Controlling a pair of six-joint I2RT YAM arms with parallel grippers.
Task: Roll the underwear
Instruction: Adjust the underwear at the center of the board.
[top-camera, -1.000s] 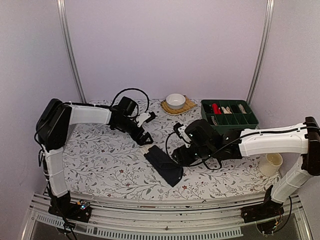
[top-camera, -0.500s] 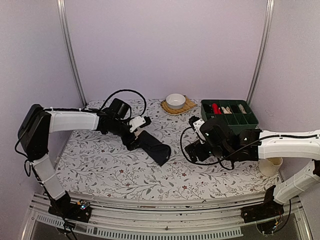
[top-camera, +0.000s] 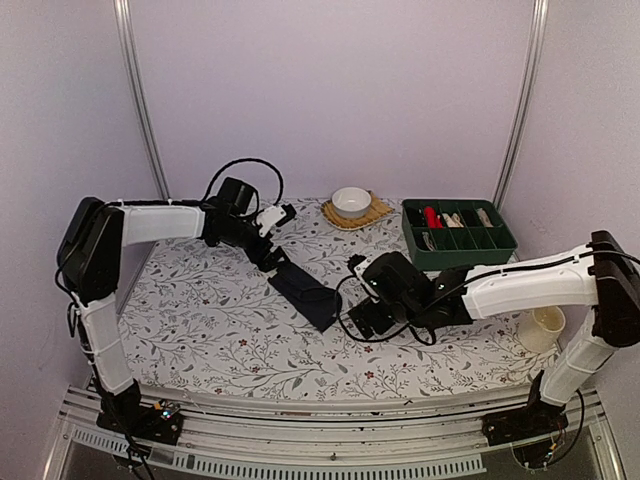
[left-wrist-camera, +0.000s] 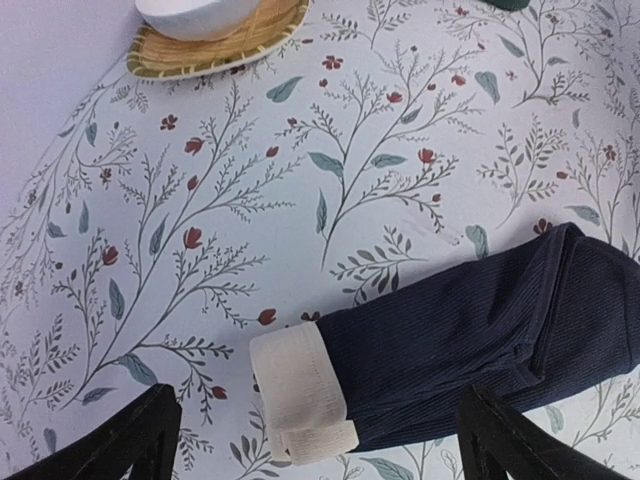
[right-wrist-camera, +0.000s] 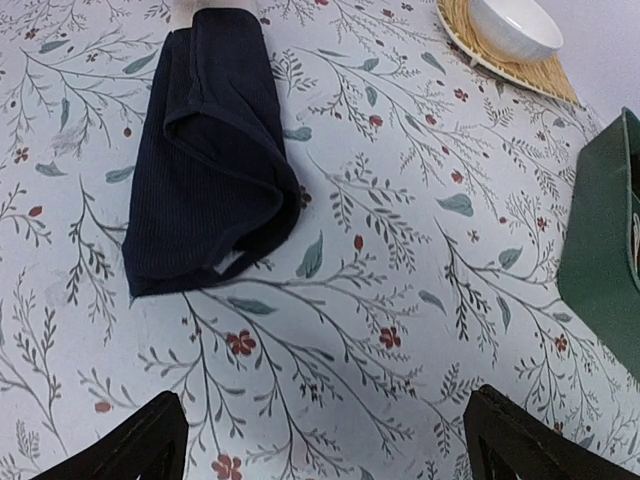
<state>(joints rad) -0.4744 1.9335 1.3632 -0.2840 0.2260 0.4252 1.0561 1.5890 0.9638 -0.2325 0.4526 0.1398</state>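
Dark navy ribbed cloth, folded into one long strip, lies slantwise on the floral tablecloth (top-camera: 200, 320) near the middle of the table: this is the underwear (top-camera: 307, 292). Only one garment shows. Its cream-banded end points to the far left and its loose, open end to the near right.

The left gripper (top-camera: 277, 262) hangs over the cream-banded end. In the left wrist view the underwear (left-wrist-camera: 470, 350) runs off to the right, and the left gripper (left-wrist-camera: 318, 425) has its jaws spread wide, one black finger (left-wrist-camera: 140, 440) on each side of the band. It grasps nothing. Whether the tips touch the cloth cannot be told.

The right gripper (top-camera: 360, 320) sits low, just beside the loose end of the strip. In the right wrist view the underwear (right-wrist-camera: 205, 160) lies ahead and to the left, with a fold gaping at its near edge. The right gripper (right-wrist-camera: 325, 435) is also spread wide and holds nothing; bare tablecloth shows between its fingers (right-wrist-camera: 150, 440), and they are apart from the cloth.

At the far edge a white bowl (top-camera: 351, 200) rests on a woven mat (top-camera: 375, 213). To its right stands a green divided tray (top-camera: 458, 245) with small items in its compartments, one of them red. A cream cup (top-camera: 543, 328) stands near the right edge, well apart from the garment.
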